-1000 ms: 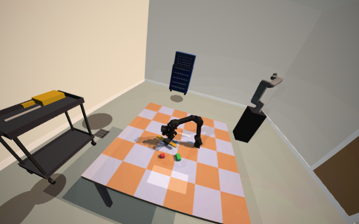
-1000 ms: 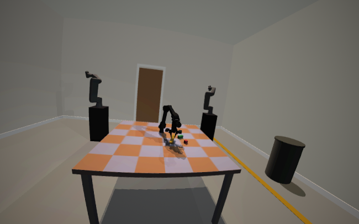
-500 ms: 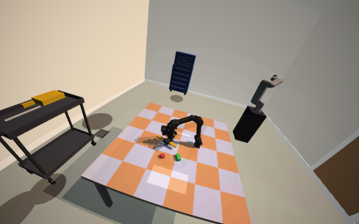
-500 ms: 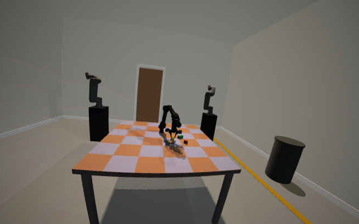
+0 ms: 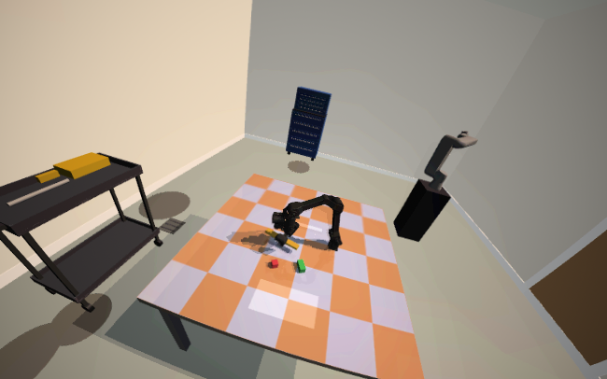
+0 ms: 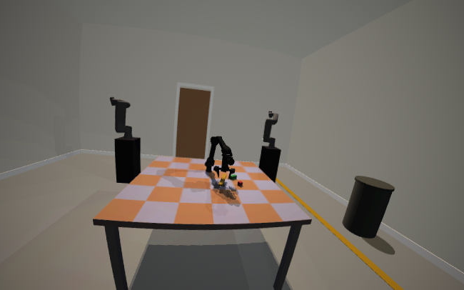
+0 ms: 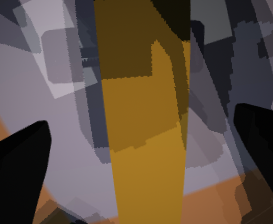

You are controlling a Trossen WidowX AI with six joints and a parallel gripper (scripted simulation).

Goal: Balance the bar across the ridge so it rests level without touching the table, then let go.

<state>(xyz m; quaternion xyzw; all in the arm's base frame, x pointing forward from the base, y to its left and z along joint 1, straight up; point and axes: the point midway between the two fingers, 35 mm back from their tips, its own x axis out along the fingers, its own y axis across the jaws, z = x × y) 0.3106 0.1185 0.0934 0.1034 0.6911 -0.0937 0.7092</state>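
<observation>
Right, closest in, the gripper (image 5: 285, 233) (image 6: 224, 176) (image 7: 144, 121) has its fingers spread wide, and the yellow bar (image 5: 291, 244) (image 6: 223, 178) (image 7: 147, 170) runs between them, a gap showing on each side in the wrist view. That's the picture that gives us those gaps; from the top, dark gripper parts cover the bar's middle and leave its two ends poking out. The bar is over the table (image 5: 350, 299) (image 6: 158, 212) (image 7: 72, 150), but the ridge can't be made out for certain, and neither can whether the bar sits level or clear of the tabletop. It's a flat-faced, straight-edged piece, striped with hard shadow.

Just beside it we have a small red block (image 5: 274, 263) (image 6: 240, 183) and a longer green block (image 5: 301, 265) (image 6: 233, 176), apart from each other on the orange and pale lilac checks. Above them arches the black, jointed arm (image 5: 316, 202) (image 6: 222, 144).

Out past the table, only the top view gives us the dark two-shelf cart (image 5: 85, 188) and the tall blue cabinet (image 5: 307, 127), its front lined with rows of pale marks. Over to the exterior view for the dark, round-sided barrel (image 6: 367, 205), and, farthest back, a flat brown door (image 5: 593, 282) (image 6: 193, 122) in its pale frame.
</observation>
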